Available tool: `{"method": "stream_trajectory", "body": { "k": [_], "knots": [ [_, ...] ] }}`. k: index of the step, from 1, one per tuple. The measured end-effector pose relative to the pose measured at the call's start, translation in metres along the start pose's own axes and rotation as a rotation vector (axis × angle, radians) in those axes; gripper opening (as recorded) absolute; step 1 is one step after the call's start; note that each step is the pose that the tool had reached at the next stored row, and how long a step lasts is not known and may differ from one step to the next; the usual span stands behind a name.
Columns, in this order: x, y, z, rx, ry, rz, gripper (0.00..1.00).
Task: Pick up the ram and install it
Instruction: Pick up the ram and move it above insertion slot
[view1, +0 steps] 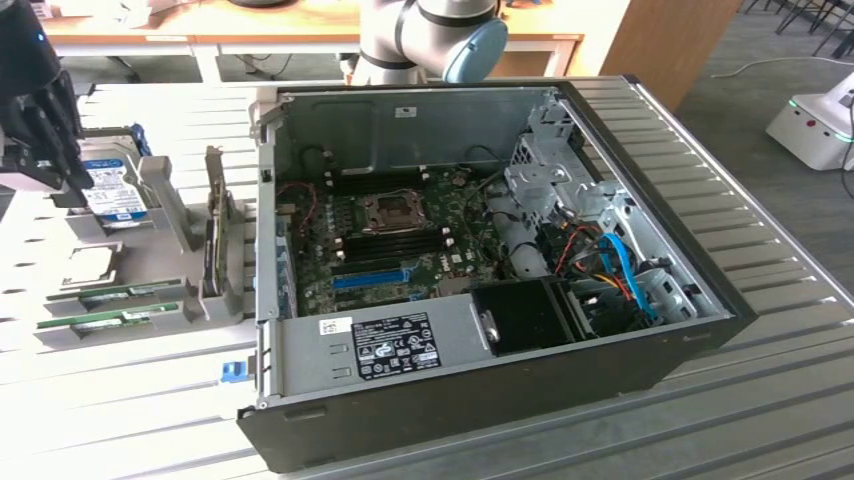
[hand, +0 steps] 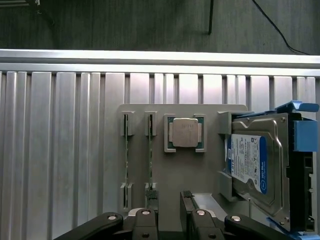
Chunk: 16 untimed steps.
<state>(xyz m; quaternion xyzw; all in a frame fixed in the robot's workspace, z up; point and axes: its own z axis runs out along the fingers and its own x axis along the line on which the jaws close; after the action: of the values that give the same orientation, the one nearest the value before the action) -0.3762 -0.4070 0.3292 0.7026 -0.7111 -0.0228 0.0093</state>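
While the gripper (view1: 40, 160) is held at the exterior view's far left, above the grey holder tray (view1: 167, 195), part of it is cut off by the frame edge. The finger gap can't be judged from that view. From the wrist cam the gripper (hand: 170, 225) is shown w/ jaws spread apart and nothing pinched, over the tray (hand: 170, 170).

Next in the ext. view, a blue-labelled hard drive (view1: 114, 195) is seen. Nearer the camera the ram (view1: 134, 291) is set on edge in a tray slot. It's a thin green stick w/ a pale label, w/ a second stick (view1: 104, 320) beside it. From the wrist cam the ram (hand: 150, 160) is reduced to a thin green line, edge-on, so chips can't be made out. The second stick (hand: 126, 160), a CPU (hand: 185, 132) and the hard drive (hand: 255, 165) are caught too.

Further to the exterior view's right, the open PC case (view1: 534, 390) is shown, w/ motherboard (view1: 400, 240) and blue slot (view1: 370, 277).
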Motion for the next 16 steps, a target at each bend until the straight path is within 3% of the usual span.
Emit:
{"method": "stream_trajectory", "body": {
  "k": [16],
  "knots": [
    [0.001, -0.0013, 0.0283, 0.0001, -0.0001, 0.0, 0.31]
  ]
}}
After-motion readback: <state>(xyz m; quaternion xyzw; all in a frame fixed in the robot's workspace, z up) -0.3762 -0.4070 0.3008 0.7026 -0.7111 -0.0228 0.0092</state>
